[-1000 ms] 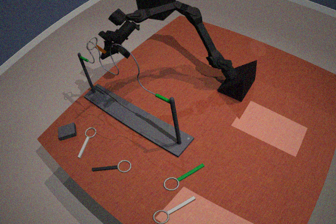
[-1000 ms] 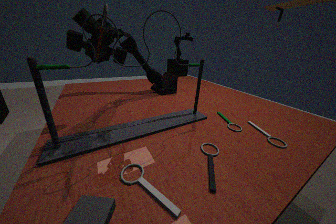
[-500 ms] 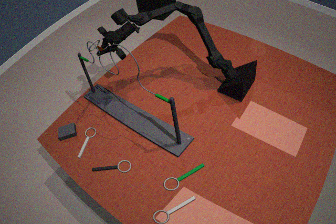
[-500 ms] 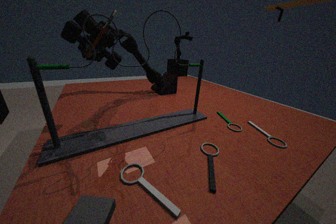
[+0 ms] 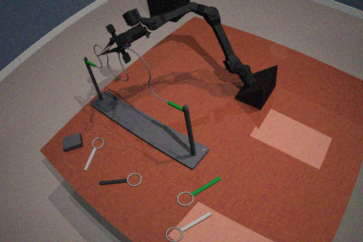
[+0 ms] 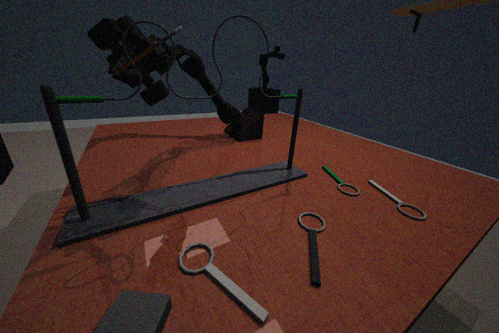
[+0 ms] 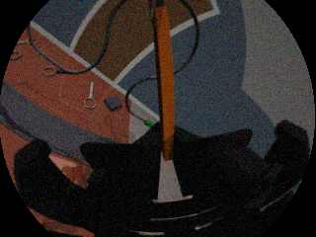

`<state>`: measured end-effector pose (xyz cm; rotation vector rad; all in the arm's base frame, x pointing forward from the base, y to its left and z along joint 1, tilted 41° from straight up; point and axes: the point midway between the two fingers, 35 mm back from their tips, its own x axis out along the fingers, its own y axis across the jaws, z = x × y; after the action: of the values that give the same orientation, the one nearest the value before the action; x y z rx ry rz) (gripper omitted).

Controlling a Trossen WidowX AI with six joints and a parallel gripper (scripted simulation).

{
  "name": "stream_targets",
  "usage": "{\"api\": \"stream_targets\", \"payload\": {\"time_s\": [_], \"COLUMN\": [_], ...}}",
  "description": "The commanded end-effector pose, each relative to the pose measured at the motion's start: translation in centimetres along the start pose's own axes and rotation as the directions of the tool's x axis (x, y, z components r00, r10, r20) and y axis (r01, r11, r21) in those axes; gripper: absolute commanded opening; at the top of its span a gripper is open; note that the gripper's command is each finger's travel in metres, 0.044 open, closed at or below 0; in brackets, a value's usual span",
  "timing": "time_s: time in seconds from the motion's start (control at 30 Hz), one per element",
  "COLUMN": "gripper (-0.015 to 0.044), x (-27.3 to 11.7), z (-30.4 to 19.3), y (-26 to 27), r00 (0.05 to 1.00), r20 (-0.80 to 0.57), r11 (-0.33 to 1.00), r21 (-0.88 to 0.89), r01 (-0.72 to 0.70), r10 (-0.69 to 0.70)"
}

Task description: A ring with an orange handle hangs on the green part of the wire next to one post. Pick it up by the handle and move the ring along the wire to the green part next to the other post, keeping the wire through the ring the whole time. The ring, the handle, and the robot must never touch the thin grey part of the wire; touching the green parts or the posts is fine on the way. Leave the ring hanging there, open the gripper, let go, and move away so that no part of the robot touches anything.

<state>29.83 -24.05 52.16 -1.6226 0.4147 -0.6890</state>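
My gripper [image 5: 110, 48] [image 7: 162, 124] is shut on the orange handle [image 6: 139, 56] [image 7: 166, 74], high up beside the loops of the thin grey wire [image 5: 150, 78] [image 6: 240, 15] [image 7: 107, 39] near the left post. The handle slants up to the right in the exterior view. The pale ring [image 6: 175, 31] at its upper end is nearly edge-on by a wire loop. Whether the wire passes through it, or anything touches the wire, I cannot tell. One green part [image 5: 91, 63] [image 6: 78, 99] [image 7: 149, 123] is by the left post [image 5: 94, 81] [image 6: 66, 152]; the other [image 5: 175, 105] [image 6: 289, 96] is by the right post [image 5: 189, 131] [image 6: 295, 132].
The posts stand on a long grey base [image 5: 140, 126] [image 6: 193, 198]. Loose rings with white, black and green handles [image 5: 91, 158] [image 5: 113, 181] [image 5: 206, 186] lie in front on the orange-brown table, near a dark grey block [image 5: 72, 141] [image 6: 135, 311].
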Motion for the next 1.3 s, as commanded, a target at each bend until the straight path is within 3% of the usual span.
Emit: {"api": "stream_targets", "payload": {"time_s": [0.0, 0.57, 1.27], "gripper": [-0.0150, -0.0150, -0.0150], "x": [0.0, 0.0, -0.7], "z": [0.1, 0.7, 2.4], "y": [-0.6, -3.3, -5.8], "r00": [0.999, 0.971, 0.897], "r20": [0.016, 0.102, 0.262], "r11": [0.996, 0.891, 0.604], "r21": [-0.073, -0.386, -0.668], "r01": [0.045, 0.238, 0.434], "r10": [-0.044, -0.215, -0.356]}}
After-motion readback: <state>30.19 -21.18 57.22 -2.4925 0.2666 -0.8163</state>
